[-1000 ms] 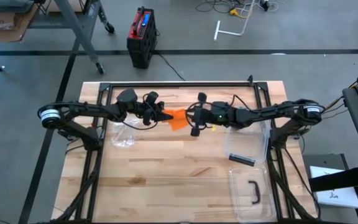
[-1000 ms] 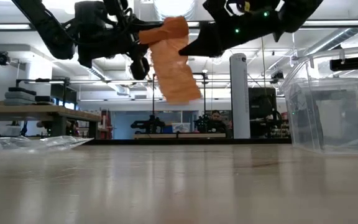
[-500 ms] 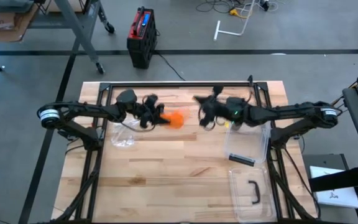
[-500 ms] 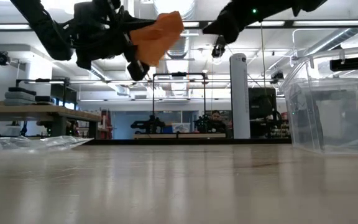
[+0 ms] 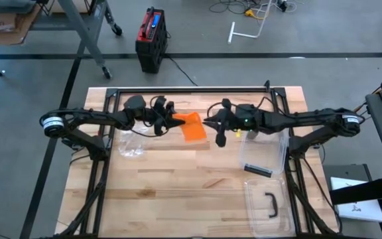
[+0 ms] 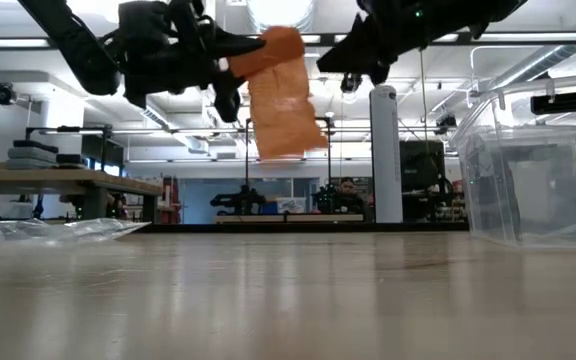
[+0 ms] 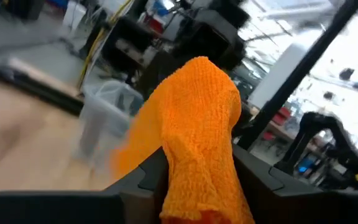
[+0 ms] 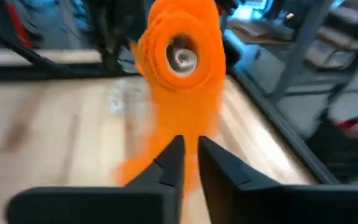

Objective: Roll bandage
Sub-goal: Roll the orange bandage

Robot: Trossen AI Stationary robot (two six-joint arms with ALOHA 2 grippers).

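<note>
The orange bandage [image 5: 192,126] is up in the air over the middle of the table, with my left gripper [image 5: 174,121] shut on its rolled part. In the right wrist view the roll [image 8: 182,56] shows end-on with a hollow centre, and its loose tail [image 6: 286,125] hangs straight down. My right gripper [image 5: 209,123] is level with the roll, just on its right. Its fingers [image 8: 173,165] stand almost together with only a thin slit between them. I cannot see it touching the bandage. My left gripper pinches the rolled part of the bandage [image 7: 197,180] between its two fingers [image 7: 157,174], coming in about level from the table's left. The roll is lifted well clear of the table. The tail [image 6: 286,130] hangs slack below it.
A clear plastic bin [image 5: 264,156] stands at the right of the table, with its lid [image 5: 268,206] lying nearer the front edge. A crumpled clear bag [image 5: 130,145] lies on the left. Black frame rails [image 5: 191,89] run around the wooden top.
My right gripper has come away from the tail, drawn back up and toward the far right, then come back close to the roll. My left gripper has rolled about its own axis. The tail swung up and bunched at the roll, and now hangs down again.
</note>
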